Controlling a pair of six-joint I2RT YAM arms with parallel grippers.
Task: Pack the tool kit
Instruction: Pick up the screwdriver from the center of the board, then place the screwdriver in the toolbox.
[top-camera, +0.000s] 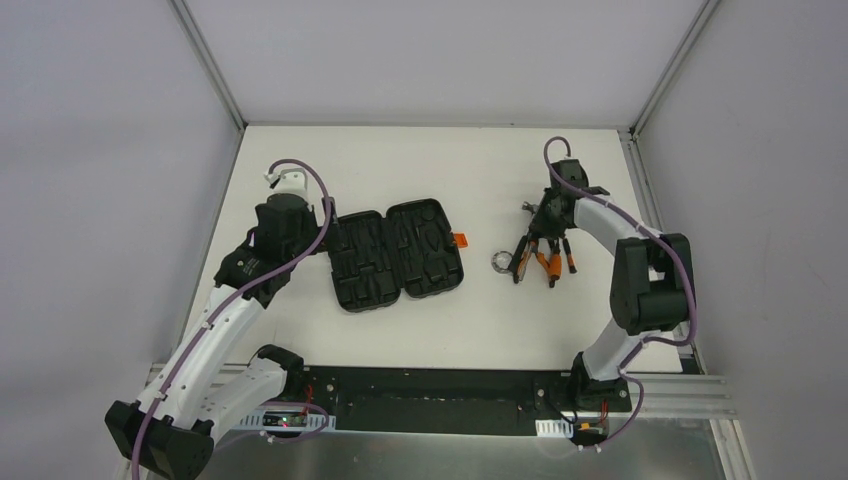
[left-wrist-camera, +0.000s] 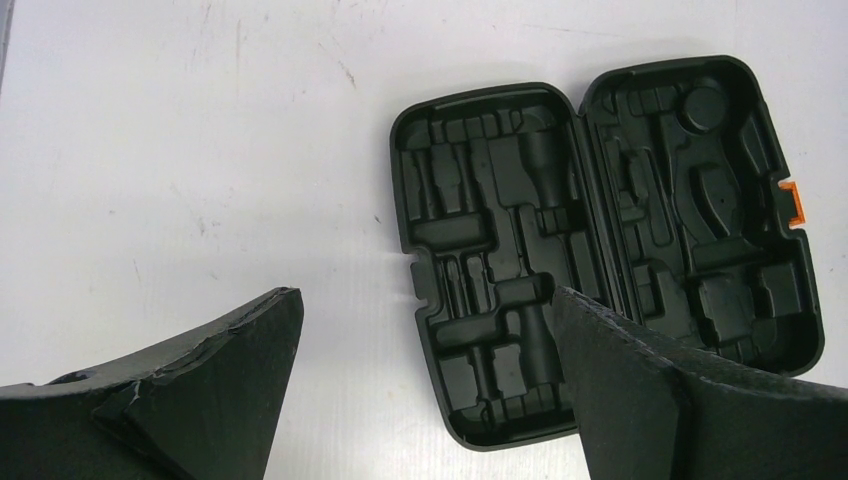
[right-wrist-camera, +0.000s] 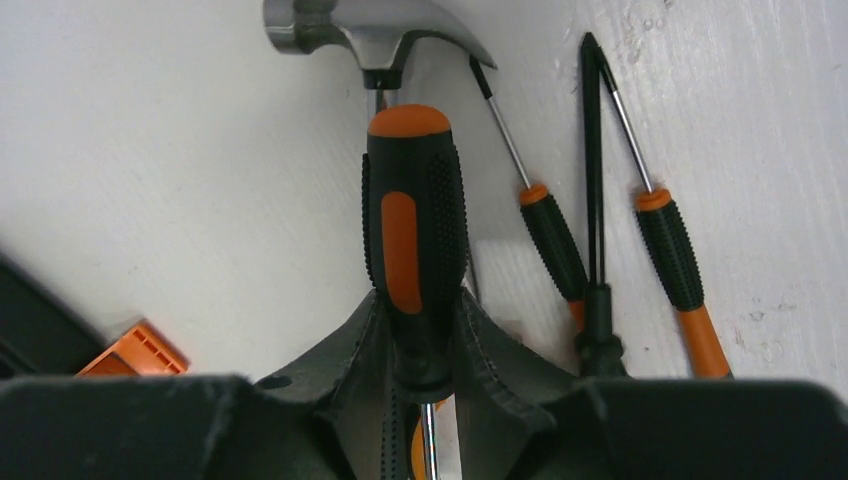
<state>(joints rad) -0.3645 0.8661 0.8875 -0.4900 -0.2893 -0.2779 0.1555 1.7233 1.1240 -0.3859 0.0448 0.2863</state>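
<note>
**Overhead view.** The case (top-camera: 400, 255) lies opened flat on the white table (top-camera: 300, 160), left of centre. Its two black, round-cornered halves sit side by side, joined along a hinge. Both halves show you bare moulded slots. A small orange latch (top-camera: 460, 239) juts from the outer edge of the right half. The loose tools lie bunched well to the right of the case.

**Left wrist view.** Your left gripper (left-wrist-camera: 428, 300) hangs by the case's left half with its fingers (left-wrist-camera: 220, 380) spread wide and nothing between them.

**Right wrist view.** Your right gripper (right-wrist-camera: 420, 300) has its fingers (right-wrist-camera: 490, 340) drawn narrow onto the thick handle of a screwdriver (right-wrist-camera: 415, 220), one pad on each side. The handle is black and dimpled, with an orange cap and an orange inlay. You cannot tell whether this screwdriver is clear of the table. Just beyond its cap lies the hammer (right-wrist-camera: 370, 35), showing a steel claw head. Beside the held handle lie two small screwdrivers (right-wrist-camera: 552, 235) with black-and-orange grips and thin steel shafts. A thin black pointed tool (right-wrist-camera: 592, 150) lies between them.
</note>
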